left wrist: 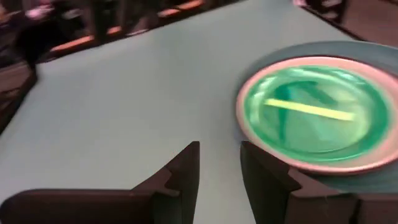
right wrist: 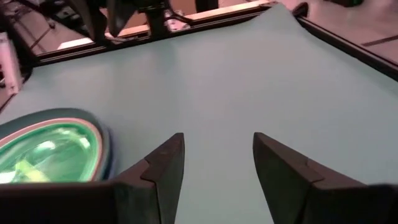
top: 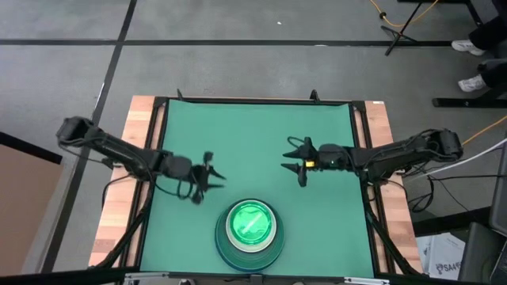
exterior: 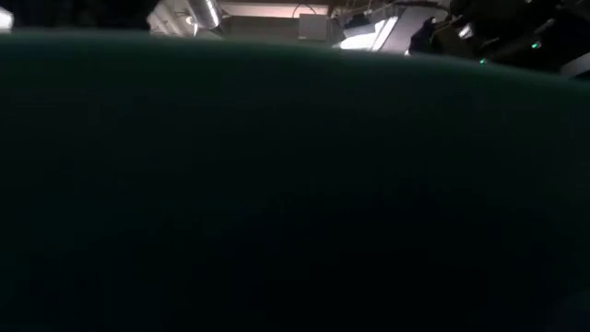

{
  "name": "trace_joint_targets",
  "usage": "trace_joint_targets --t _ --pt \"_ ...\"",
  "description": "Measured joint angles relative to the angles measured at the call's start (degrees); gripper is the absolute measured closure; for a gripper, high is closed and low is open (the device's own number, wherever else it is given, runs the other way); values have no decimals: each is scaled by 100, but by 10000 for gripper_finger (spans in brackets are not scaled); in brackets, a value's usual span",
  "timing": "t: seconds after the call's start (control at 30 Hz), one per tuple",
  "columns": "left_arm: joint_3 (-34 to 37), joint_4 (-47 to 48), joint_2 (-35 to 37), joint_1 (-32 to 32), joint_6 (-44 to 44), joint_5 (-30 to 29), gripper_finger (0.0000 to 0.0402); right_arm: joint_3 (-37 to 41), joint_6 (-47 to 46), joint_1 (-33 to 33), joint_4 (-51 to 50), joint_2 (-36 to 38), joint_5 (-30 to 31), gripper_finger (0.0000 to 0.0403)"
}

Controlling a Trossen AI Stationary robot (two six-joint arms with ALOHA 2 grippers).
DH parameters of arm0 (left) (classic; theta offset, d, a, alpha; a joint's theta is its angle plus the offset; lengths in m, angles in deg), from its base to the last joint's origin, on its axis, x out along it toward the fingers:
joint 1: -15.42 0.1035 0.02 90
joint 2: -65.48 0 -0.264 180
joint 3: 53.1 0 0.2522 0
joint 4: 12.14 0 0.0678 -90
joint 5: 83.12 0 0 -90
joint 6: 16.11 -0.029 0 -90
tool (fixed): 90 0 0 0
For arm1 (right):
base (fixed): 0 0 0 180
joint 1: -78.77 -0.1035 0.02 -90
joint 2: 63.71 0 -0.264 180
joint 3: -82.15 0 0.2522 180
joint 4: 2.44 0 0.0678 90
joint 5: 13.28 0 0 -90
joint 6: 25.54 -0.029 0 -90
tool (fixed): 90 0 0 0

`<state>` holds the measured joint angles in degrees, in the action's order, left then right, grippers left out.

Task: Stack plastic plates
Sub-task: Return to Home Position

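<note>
A stack of plastic plates (top: 250, 233) rests on the green mat near the table's near edge, at the middle: a large dark green plate at the bottom rim, a white plate above it, a translucent bright green one on top. It also shows in the left wrist view (left wrist: 314, 112) and the right wrist view (right wrist: 50, 149). My left gripper (top: 207, 179) is open and empty, left of and beyond the stack. My right gripper (top: 299, 164) is open and empty, right of and beyond it. The low view is blocked by the stack's dark side.
The green mat (top: 253, 142) covers the table between wooden side strips (top: 119, 198). Beyond the stack the mat is bare up to its far edge. Cables and stands lie on the floor beyond the table.
</note>
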<state>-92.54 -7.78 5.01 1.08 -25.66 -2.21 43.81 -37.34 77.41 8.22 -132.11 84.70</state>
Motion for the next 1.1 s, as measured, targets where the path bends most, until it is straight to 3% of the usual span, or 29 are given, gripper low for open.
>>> trace_joint_targets --t 0.17,0.4,0.63,0.77,0.93,1.0,1.1 --pt "805 -487 601 1088 -136 370 292 0 43 655 -26 2 -501 239" --pt "1445 -1015 1275 2490 -428 1188 318 37 232 1056 -112 120 -1074 311" --pt "1625 -962 1782 3654 -301 2217 360 451 345 1043 -20 876 -1014 376" --pt "1634 -935 1954 4075 -172 2576 380 831 417 1040 -69 1544 -754 399" --pt "1634 -778 2181 4435 68 2818 398 1274 384 1041 -46 2443 -527 397" --pt "1634 -669 2352 4417 206 2737 400 1433 296 1038 -44 2755 -356 396" --pt "1634 -362 2621 4229 420 2099 401 1646 174 1041 -60 3268 37 396"
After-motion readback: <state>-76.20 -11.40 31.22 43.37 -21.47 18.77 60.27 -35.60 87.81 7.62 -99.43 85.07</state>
